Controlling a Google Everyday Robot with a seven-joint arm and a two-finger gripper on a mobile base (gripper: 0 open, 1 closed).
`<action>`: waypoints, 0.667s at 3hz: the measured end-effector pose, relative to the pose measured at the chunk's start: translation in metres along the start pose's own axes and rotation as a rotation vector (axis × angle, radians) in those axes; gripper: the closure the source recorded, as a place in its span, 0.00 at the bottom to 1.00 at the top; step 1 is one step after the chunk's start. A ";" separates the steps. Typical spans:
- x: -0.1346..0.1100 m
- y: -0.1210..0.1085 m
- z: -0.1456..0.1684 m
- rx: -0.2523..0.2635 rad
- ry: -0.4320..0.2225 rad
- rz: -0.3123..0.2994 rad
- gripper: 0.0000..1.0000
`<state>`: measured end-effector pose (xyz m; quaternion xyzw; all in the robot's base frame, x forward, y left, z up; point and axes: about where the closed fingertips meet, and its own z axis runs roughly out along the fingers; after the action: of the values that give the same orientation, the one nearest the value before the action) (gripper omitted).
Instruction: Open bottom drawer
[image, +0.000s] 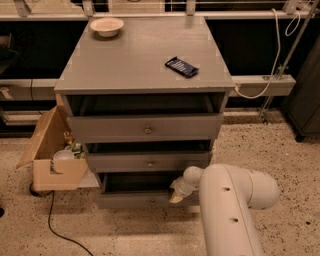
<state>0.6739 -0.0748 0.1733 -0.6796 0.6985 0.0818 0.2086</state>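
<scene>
The grey cabinet (145, 60) has three drawers, each pulled out a little. The bottom drawer (135, 200) is the lowest and narrowest front, low near the floor, with a dark gap above its panel; its knob is small and dim at the centre. My gripper (177, 192) is at the right end of that drawer's front, at its upper edge, at the end of my white arm (230, 210). The arm hides the drawer's right corner.
An open cardboard box (55, 150) holding a white cup stands against the cabinet's left side. A black cable (55, 225) runs over the floor at the lower left. A bowl (106, 26) and a dark packet (182, 66) lie on the cabinet top.
</scene>
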 end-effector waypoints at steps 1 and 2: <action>0.000 0.000 0.000 0.000 0.000 0.000 0.00; 0.000 0.000 0.000 -0.001 0.000 0.000 0.00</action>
<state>0.6736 -0.0746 0.1728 -0.6798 0.6984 0.0822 0.2082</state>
